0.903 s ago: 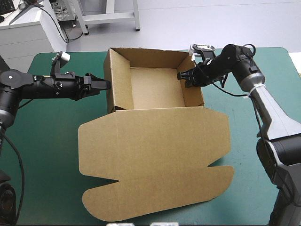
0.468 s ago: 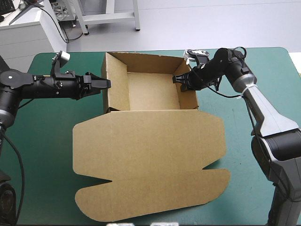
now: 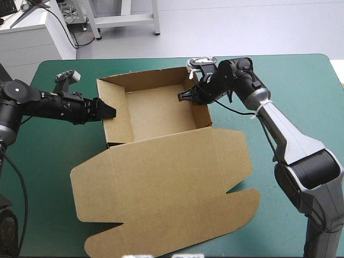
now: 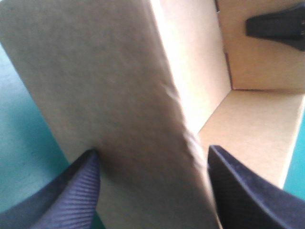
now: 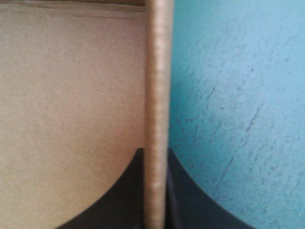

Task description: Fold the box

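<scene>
The lid (image 3: 161, 188) lies before the box (image 3: 156, 110), left claw (image 3: 111, 112) at its left wall (image 3: 121, 128), right claw (image 3: 183, 98) opposite.

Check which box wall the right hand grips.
The right wall: its edge sits pinched in the right hand. The left wall only stands between the left hand's spread fingers.

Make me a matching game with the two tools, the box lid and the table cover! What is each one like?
Things:
1. left tool
2. right tool
3. box lid
4. table cover

What fits:
A. teal-green
B. spread out flat
C. shut on the right wall
D. open, astride the left wall

Pairs: 1-D, 2-C, 3-B, 4-A.
</scene>
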`<state>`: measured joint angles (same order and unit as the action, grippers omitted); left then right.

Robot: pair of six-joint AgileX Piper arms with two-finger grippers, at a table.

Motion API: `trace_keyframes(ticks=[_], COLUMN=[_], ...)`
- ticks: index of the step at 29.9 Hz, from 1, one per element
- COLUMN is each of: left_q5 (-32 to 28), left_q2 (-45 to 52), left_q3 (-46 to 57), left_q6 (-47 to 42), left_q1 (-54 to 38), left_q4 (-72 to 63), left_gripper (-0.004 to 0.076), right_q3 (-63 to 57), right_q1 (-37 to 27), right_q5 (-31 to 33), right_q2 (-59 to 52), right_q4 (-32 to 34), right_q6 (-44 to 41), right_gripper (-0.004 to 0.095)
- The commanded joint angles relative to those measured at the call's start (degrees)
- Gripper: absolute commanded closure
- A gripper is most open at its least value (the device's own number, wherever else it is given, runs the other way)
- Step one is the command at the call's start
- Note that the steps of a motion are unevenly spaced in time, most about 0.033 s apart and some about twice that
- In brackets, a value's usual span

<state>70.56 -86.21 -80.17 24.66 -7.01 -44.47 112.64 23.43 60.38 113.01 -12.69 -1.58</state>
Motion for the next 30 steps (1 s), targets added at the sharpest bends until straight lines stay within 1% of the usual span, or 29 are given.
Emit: trace_keyframes(ticks=[1,4,9,11,14,16,22,26,28,30], left_q5=[3.6,3.5,3.3,2.3,0.8,0.1,-3.5,-4.3,-4.7,-5.1], left_q2=[2.0,2.0,2.0,2.0,2.0,2.0,2.0,2.0,2.0,2.0], left_q3=[-1.6,-1.6,-1.6,-1.6,-1.6,-1.6,-1.6,-1.6,-1.6,-1.6], left_q6=[-3.5,-6.7,-8.1,-10.8,-12.7,-13.8,-21.2,-27.1,-30.6,-32.8], left_q1=[0.1,0.2,2.2,4.2,7.3,8.8,11.2,12.2,12.8,13.9], left_q4=[0.9,4.9,8.9,11.3,14.7,16.1,19.1,23.5,27.1,30.9], left_gripper=[0.0267,0.0267,0.0281,0.0325,0.0423,0.0463,0.0470,0.0479,0.0497,0.0553], right_q3=[5.4,7.4,7.9,7.9,7.9,7.9,7.9,7.9,7.9,7.9], right_q1=[2.6,4.4,5.9,6.2,6.2,6.2,6.2,6.2,6.2,6.2], right_q5=[-0.7,0.5,2.0,2.7,4.3,5.9,9.1,10.0,10.6,11.3], right_q2=[-3.7,-3.7,-3.7,-3.7,-3.7,-3.7,-3.7,-3.6,-3.3,-3.0], right_q4=[1.0,4.1,5.6,6.1,7.9,9.7,11.5,11.6,11.6,11.4], right_q6=[-2.0,-3.5,-4.6,-5.1,-6.8,-7.8,-9.8,-12.0,-12.7,-13.7], right_gripper=[0.0905,0.0904,0.0905,0.0905,0.0905,0.0905,0.0907,0.0907,0.0907,0.0907])
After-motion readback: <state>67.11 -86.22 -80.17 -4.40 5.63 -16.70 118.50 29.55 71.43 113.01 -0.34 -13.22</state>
